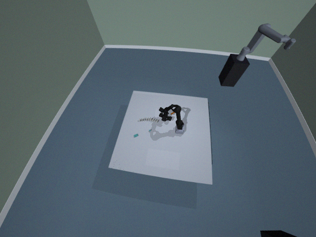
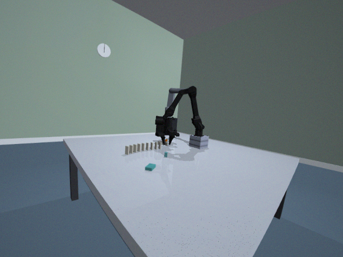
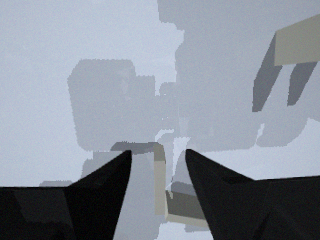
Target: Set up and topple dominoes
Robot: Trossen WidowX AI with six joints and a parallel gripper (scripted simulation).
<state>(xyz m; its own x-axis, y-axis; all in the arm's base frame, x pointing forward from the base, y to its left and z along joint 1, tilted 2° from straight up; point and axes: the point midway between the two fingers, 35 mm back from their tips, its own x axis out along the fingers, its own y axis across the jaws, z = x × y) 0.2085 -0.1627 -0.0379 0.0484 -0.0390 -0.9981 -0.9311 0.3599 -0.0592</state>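
Observation:
A curved row of several cream dominoes (image 1: 150, 119) (image 2: 142, 146) stands upright; its near end shows at the upper right of the wrist view (image 3: 300, 44). My gripper (image 2: 166, 143) (image 3: 158, 154) points down just beyond the row's arm-side end. Its fingers are partly closed, with a gap on both sides, so it is open. A cream domino (image 3: 160, 187) is between the fingers, seen along a narrow face. A second cream domino (image 3: 190, 210) adjoins it at an angle, partly hidden by the right finger. Whether either stands upright is unclear.
An orange piece (image 1: 172, 112) (image 2: 166, 140) lies behind the gripper. A flat teal block (image 1: 136, 135) (image 2: 150, 167) and a small teal piece (image 1: 149, 130) (image 2: 165, 154) are on the table in front of the row. The arm's striped base (image 2: 199, 142) is at the right.

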